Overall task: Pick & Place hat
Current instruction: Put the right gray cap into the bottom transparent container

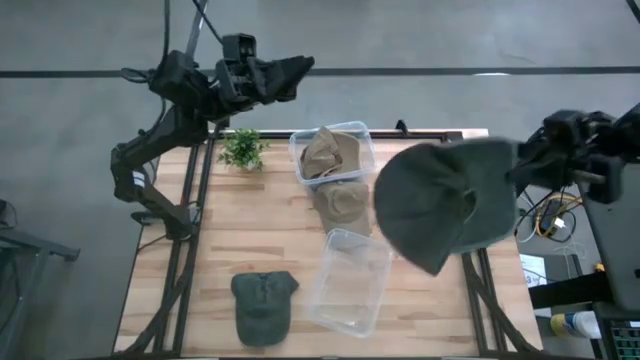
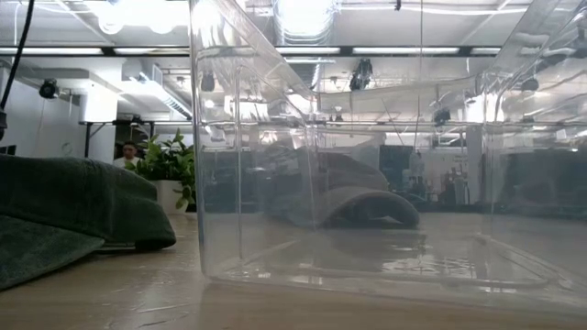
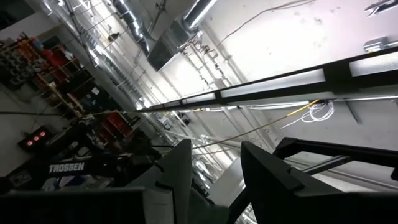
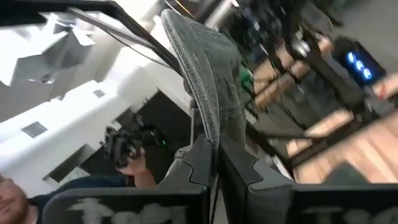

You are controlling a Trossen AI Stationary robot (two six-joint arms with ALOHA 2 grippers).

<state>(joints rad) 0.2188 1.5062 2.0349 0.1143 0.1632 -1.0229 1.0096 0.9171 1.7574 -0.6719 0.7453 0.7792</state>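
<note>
The right gripper (image 4: 214,165) is carrying a dark grey hat (image 1: 440,205) in the air above the right side of the wooden table (image 1: 260,240); its fingers are pinched tight on the hat's edge, as the right wrist view shows. The transport step appears to be under way, with the placing still to come. The hat is hanging broad-side toward the overhead camera, its crown facing the table's middle and its brim end held in the gripper's fingers; its long axis is running roughly from the gripper at the far right down toward the near centre.

An empty clear bin (image 1: 350,282) is lying just below and left of the hat. A second clear bin (image 1: 333,152) at the far side is already holding a tan hat (image 1: 328,152), another tan hat (image 1: 345,205) is resting on the table between the bins, and a green hat (image 1: 263,305) is lying near the front edge, beside a small potted plant (image 1: 242,148) farther back.

The next move probably calls for swinging the hat over the empty bin, lowering it, then releasing.

The left gripper (image 3: 214,171) is waiting raised beyond the table's far left corner, fingers partly apart and holding nothing.
</note>
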